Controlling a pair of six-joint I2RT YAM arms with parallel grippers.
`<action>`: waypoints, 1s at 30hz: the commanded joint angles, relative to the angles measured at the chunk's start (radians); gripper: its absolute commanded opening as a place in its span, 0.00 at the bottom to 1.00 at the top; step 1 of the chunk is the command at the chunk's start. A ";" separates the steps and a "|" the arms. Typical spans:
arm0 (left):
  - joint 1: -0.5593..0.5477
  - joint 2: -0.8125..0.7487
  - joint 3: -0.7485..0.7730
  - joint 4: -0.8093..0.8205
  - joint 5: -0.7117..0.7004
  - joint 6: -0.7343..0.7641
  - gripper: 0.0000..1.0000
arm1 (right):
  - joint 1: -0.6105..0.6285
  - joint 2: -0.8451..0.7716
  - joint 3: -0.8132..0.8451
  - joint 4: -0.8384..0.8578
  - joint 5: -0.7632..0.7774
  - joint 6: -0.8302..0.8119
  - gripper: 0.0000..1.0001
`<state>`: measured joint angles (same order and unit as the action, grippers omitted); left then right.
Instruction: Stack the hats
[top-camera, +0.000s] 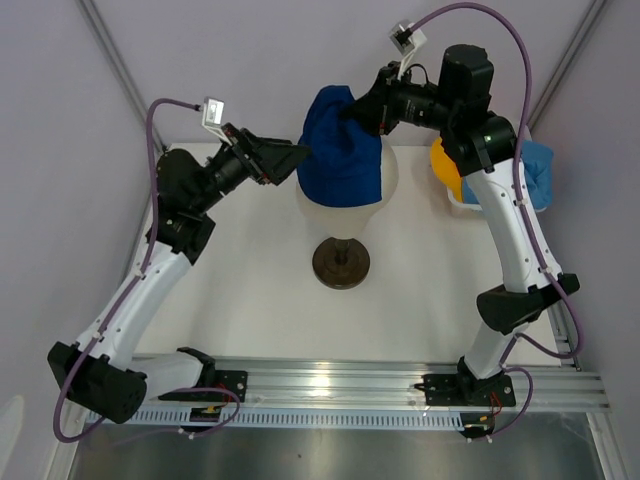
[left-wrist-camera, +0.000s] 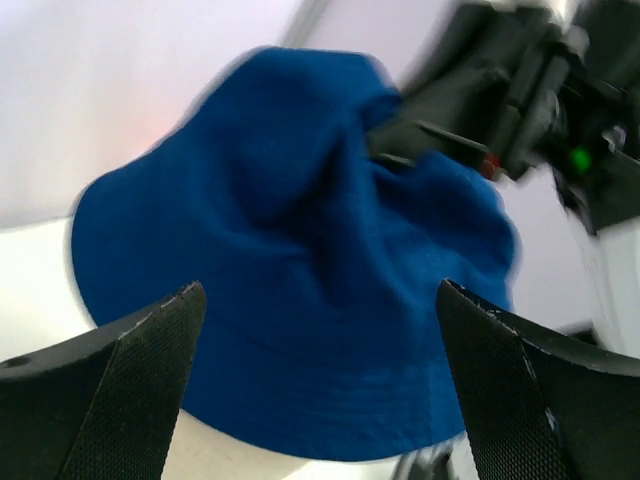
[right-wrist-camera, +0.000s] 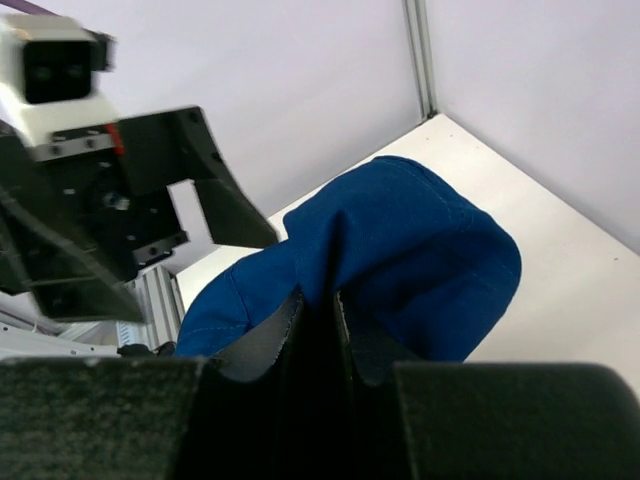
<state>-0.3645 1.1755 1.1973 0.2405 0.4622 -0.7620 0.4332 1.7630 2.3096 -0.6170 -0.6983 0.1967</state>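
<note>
Fabric of the dark blue hat (top-camera: 340, 150) seems pinched by the right hand (top-camera: 362, 108).

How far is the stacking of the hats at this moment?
Early. The dark blue hat sits over the mannequin head, and the right gripper is shut on its fabric. The left gripper is open beside it. The yellow-orange hat and light blue hat are apart at the right, not stacked.

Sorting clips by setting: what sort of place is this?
Probably a robotics lab test cell: two arms bolted to an aluminium rail, plain white enclosure walls, and a cream egg-shaped mannequin head wearing a dark blue fabric bucket hat.
</note>
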 joint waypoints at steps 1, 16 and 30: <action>-0.005 -0.021 0.137 0.030 0.232 0.255 0.99 | 0.004 -0.050 0.001 0.040 0.042 -0.014 0.18; -0.162 0.199 0.484 -0.446 -0.043 0.616 0.91 | 0.015 -0.050 0.002 0.103 -0.021 0.044 0.20; -0.179 0.205 0.510 -0.399 -0.094 0.590 0.01 | 0.019 -0.134 -0.045 0.054 0.089 0.001 0.94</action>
<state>-0.5381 1.4223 1.6794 -0.1963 0.4042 -0.1627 0.4458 1.7046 2.2768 -0.5678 -0.6739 0.2234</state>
